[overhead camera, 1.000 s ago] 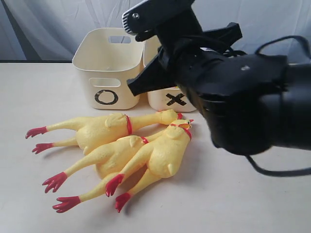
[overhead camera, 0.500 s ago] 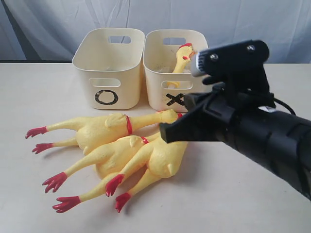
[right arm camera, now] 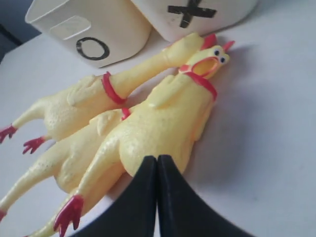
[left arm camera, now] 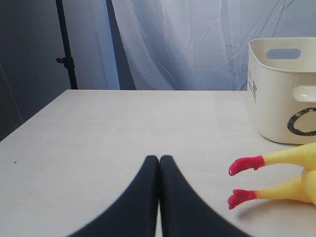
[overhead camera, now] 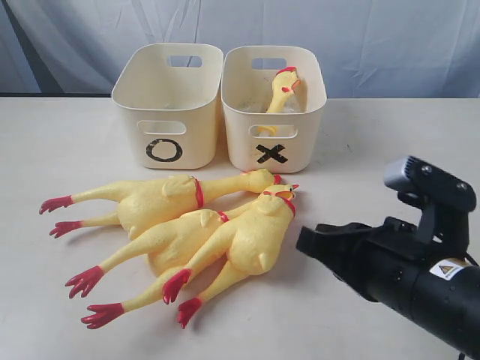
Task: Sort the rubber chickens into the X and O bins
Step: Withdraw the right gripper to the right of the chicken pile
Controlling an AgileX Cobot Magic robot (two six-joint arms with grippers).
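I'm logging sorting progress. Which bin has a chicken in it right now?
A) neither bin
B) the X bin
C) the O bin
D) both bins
B: one chicken stands head-up inside the X bin, while the other three chickens lie on the table.

The right arm has dropped down and pulled back.

A second ago the right arm (overhead camera: 409, 281) was high up at the far side, in front of the bin with the X (overhead camera: 313, 84), and it hid most of that bin. Then it came lower and covered the heads of the chickens on the table (overhead camera: 247, 232). Now it sits low at the near right, beside those chickens and not over them. The whole X bin shows again, and so does the small chicken (overhead camera: 280, 91) leaning inside it. The right gripper (right arm camera: 157, 160) had its fingers pressed together before, and they still are, with nothing between them.
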